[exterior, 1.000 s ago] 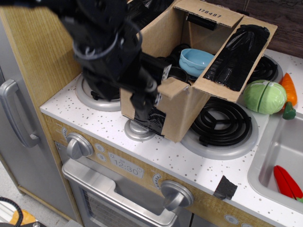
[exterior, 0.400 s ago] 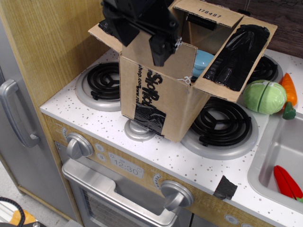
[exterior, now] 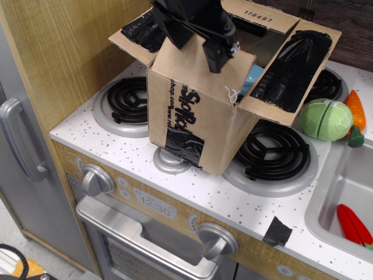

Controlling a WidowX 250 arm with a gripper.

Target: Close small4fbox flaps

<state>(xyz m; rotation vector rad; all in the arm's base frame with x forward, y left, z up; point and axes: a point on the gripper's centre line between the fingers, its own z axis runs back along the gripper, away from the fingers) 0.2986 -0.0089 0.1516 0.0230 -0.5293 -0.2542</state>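
The small4fbox [exterior: 192,125] stands upright on the stove top between the burners, with "Shop" lettering and a black tape patch on its near side. Its left flap [exterior: 140,29] and right flap [exterior: 291,64], both black-taped, spread outward. The back flap [exterior: 259,16], printed "178487", leans out to the rear. The near flap [exterior: 189,61] stands upright. My black gripper [exterior: 218,52] is over the box's top, at the upper edge of the near flap. Its jaws are too dark to read. A blue bowl [exterior: 252,74] shows inside the box.
A green toy cabbage [exterior: 325,119] and a carrot [exterior: 355,108] lie right of the box. The sink [exterior: 338,175] at right holds a red toy [exterior: 352,224]. Coil burners [exterior: 125,99] [exterior: 274,149] flank the box. A wooden panel [exterior: 64,58] rises at left.
The arm rose from in front of the box to above it and shifted right. The near flap went from hanging outward to standing upright.
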